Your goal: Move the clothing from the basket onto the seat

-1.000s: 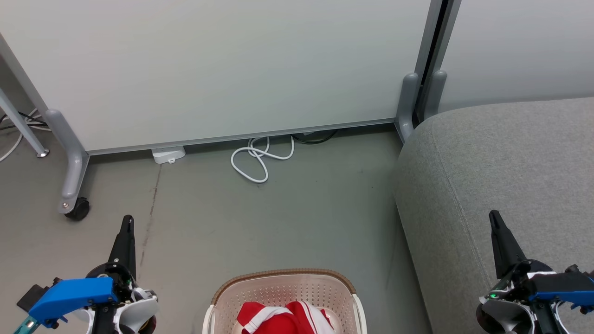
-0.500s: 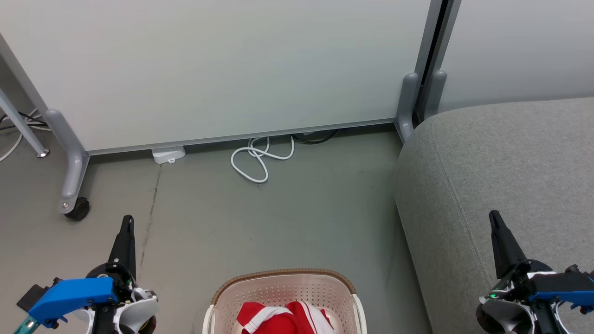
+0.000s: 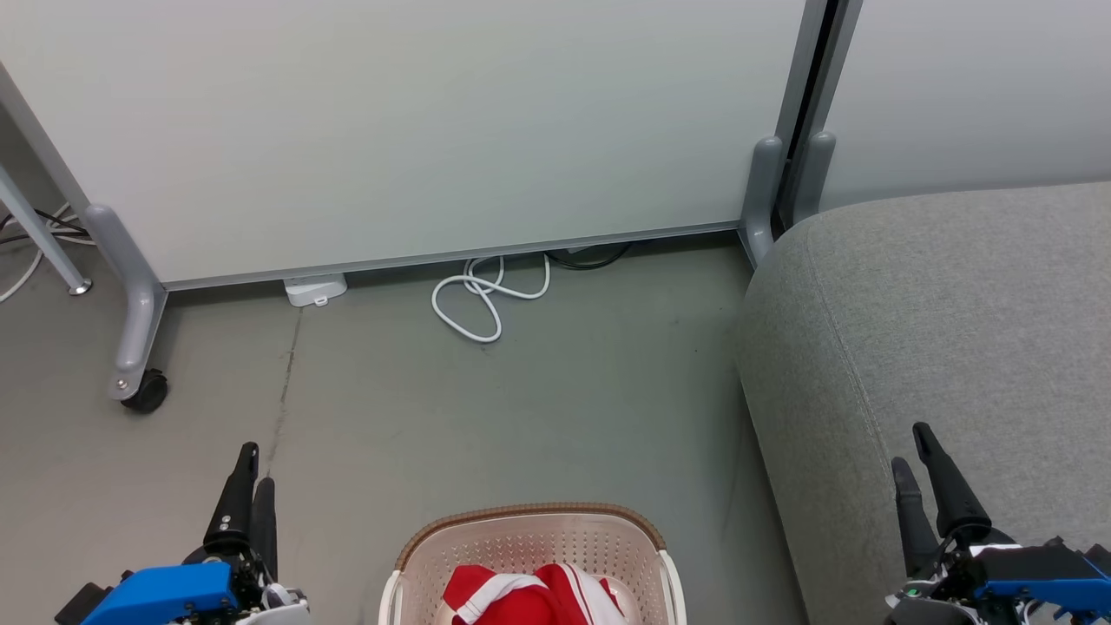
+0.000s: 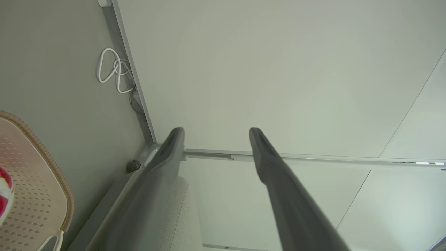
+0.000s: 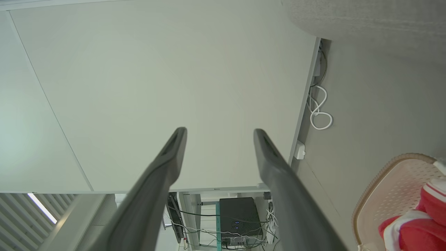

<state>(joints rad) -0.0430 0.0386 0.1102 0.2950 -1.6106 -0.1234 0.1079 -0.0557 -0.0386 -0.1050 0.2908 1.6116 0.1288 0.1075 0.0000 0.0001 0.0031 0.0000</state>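
Observation:
The cream basket (image 3: 529, 509) stands on the floor at the bottom centre of the head view, with the red clothing (image 3: 529, 595) with white trim bunched inside it. The grey seat (image 3: 955, 304) fills the right side. My left gripper (image 3: 258, 464) hovers over the floor left of the basket, open and empty. My right gripper (image 3: 910, 445) hangs over the seat's left edge, also open and empty. In the left wrist view the open left gripper (image 4: 216, 130) points at the white panel, with the basket (image 4: 35, 195) at lower left. The right wrist view shows the right gripper (image 5: 220, 131), basket (image 5: 390, 188) and clothing (image 5: 418, 230).
A white partition panel (image 3: 417, 130) closes the far side, on a grey foot with a castor (image 3: 143, 391) at the left and grey posts (image 3: 764, 191) beside the seat. A coiled white cable (image 3: 486, 299) and a white power block (image 3: 314, 288) lie along its base.
Both grippers have opened: each now shows two separate fingers instead of one closed pair. Both have also drawn back toward the bottom of the head view. Basket and clothing have not moved.

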